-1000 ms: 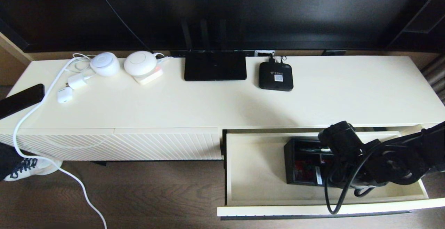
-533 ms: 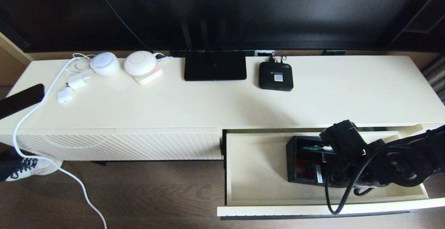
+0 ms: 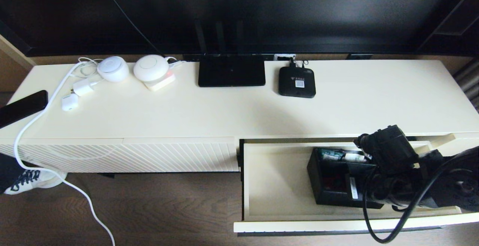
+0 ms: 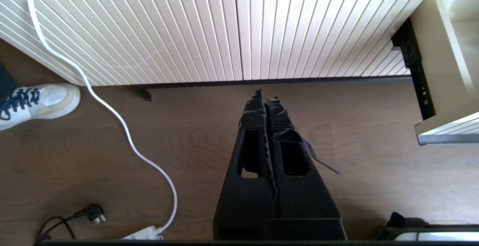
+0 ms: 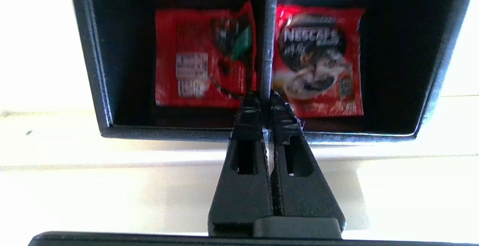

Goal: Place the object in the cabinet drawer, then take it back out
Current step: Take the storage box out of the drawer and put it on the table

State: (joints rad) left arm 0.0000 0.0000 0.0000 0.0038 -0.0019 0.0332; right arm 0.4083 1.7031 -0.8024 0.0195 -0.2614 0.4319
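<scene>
The cabinet drawer (image 3: 277, 180) stands pulled out at the right end of the cream cabinet, its front panel (image 3: 336, 225) nearest me. Inside it is the black organizer box (image 3: 333, 182), its left side wall showing, with red packets (image 5: 204, 57) and white packets (image 3: 342, 156) in its compartments. My right gripper (image 5: 265, 100) is shut on the box's thin divider wall (image 5: 268, 33), one finger in each compartment. In the head view the right arm (image 3: 389, 156) hides the box's right part. My left gripper (image 4: 265, 95) hangs shut and empty above the wooden floor.
On the cabinet top are a flat black router (image 3: 231, 70), a small black set-top box (image 3: 296, 82), white round devices (image 3: 150, 67), chargers and a dark phone (image 3: 22, 107). A white cable (image 3: 37, 119) trails down the closed ribbed front (image 3: 149, 156). A shoe (image 3: 33, 178) stands on the floor.
My right arm has moved up with the box in its grip. The box now sits higher and nearer the drawer's front, its left side wall and far white packets showing.
</scene>
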